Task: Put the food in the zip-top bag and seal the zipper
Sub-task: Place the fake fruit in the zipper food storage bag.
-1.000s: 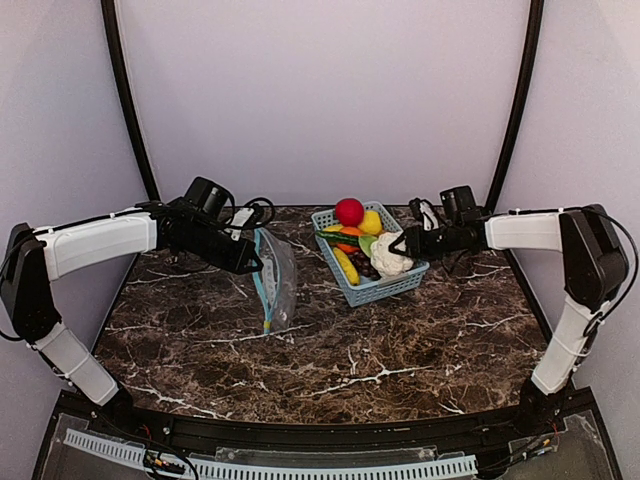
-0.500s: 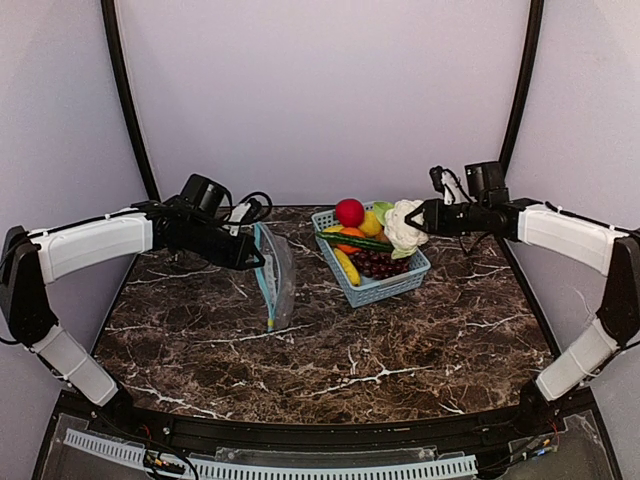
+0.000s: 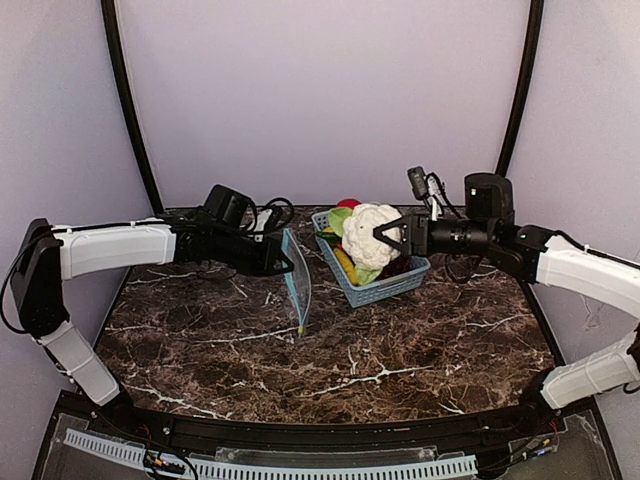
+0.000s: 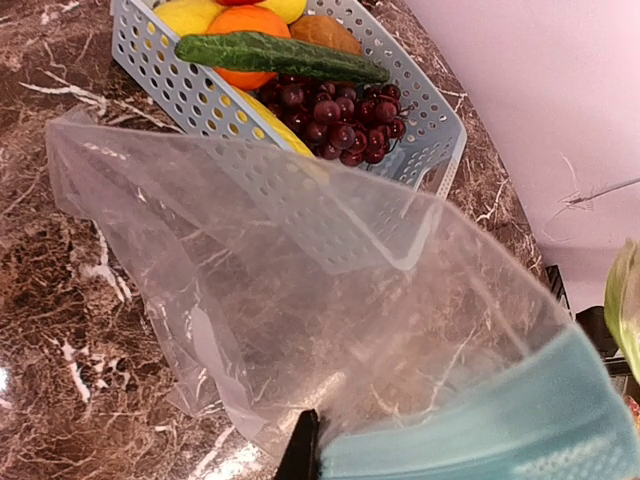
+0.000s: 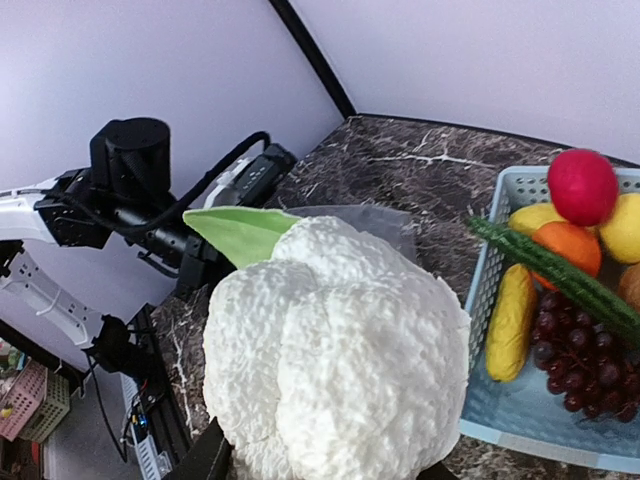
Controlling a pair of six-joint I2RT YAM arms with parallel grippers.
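Note:
My right gripper [image 3: 388,238] is shut on the lumpy white cauliflower [image 3: 367,234] and holds it in the air over the left end of the basket. In the right wrist view the cauliflower [image 5: 340,360], with its green leaf [image 5: 240,230], fills the space between the dark fingers [image 5: 208,458]. My left gripper [image 3: 276,262] is shut on the clear zip-top bag [image 3: 299,285] and holds it upright on edge, just left of the cauliflower. In the left wrist view the bag [image 4: 300,270] hangs from one dark fingertip [image 4: 300,452], with its light-blue zipper [image 4: 480,425] at the bottom right. The yellow banana [image 5: 511,322] lies in the basket.
The light-blue lattice basket [image 3: 388,285] stands at the back middle. It holds dark grapes [image 4: 345,115], a green cucumber [image 4: 280,55], an orange [image 4: 245,20] and a red ball [image 5: 582,185]. Black frame posts rise at both back corners.
My right gripper has lifted the cauliflower out of the basket and carried it left toward the bag. My left gripper has moved the bag right, closer to the basket.

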